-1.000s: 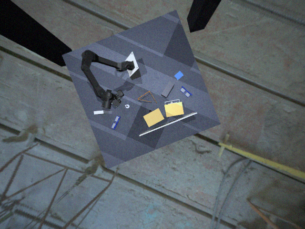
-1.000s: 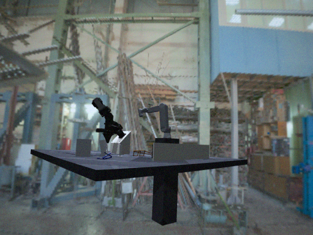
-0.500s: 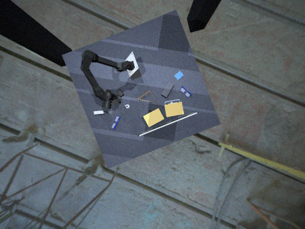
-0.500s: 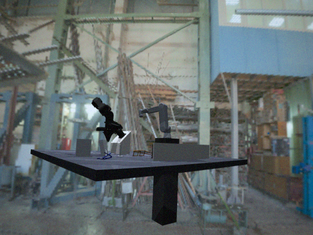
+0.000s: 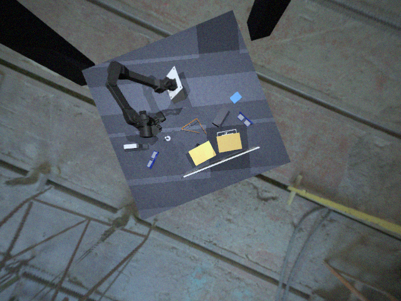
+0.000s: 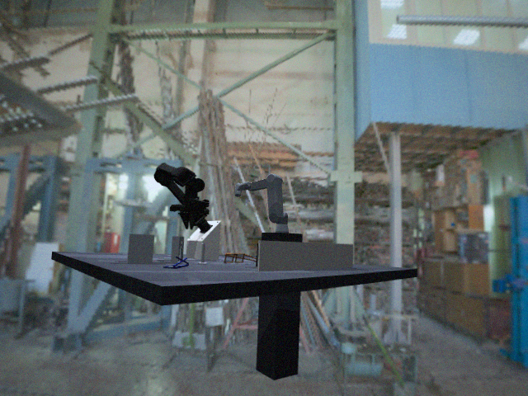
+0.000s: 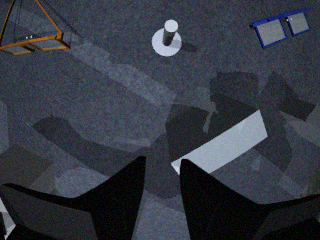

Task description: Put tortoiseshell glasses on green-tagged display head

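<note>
While the black two-fingered pincer hangs parted and empty –
orange-brown tortoiseshell glasses lie near it, beyond its fingertips – apart.

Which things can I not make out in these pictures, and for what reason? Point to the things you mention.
- Green tag: not distinguishable in any view; display heads too small or covered.
- Lower parts of the two yellow panels (image 5: 202,153) (image 5: 229,142): top view, hidden underneath.
- Gripper (image 7: 163,164) finger bases: wrist view, cut off by bottom edge.

Blue glasses on tbl, near wht-topped block.
</note>
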Robot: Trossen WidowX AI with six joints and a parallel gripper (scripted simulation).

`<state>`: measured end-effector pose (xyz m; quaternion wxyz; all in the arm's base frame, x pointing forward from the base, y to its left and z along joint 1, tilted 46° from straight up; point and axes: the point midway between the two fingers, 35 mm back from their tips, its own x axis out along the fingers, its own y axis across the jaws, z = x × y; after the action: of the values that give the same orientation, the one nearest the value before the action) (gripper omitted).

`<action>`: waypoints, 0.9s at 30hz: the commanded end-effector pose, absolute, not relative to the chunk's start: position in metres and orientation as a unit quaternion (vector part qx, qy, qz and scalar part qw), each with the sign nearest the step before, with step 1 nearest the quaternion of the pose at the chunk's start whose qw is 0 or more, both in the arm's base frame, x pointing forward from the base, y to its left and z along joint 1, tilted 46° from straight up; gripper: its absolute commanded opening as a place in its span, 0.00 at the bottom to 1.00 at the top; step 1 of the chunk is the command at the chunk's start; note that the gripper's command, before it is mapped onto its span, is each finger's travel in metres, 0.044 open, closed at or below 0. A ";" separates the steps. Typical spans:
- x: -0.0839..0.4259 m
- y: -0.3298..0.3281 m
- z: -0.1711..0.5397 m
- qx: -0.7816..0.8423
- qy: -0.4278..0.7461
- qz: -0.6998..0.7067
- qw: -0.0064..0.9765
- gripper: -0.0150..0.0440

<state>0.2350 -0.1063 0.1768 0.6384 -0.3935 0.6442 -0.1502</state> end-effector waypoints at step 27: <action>0.285 -0.033 0.069 -0.128 0.558 -0.358 0.738 0.59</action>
<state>0.2738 -0.0668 0.1225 0.7114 -0.2482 0.6004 -0.2680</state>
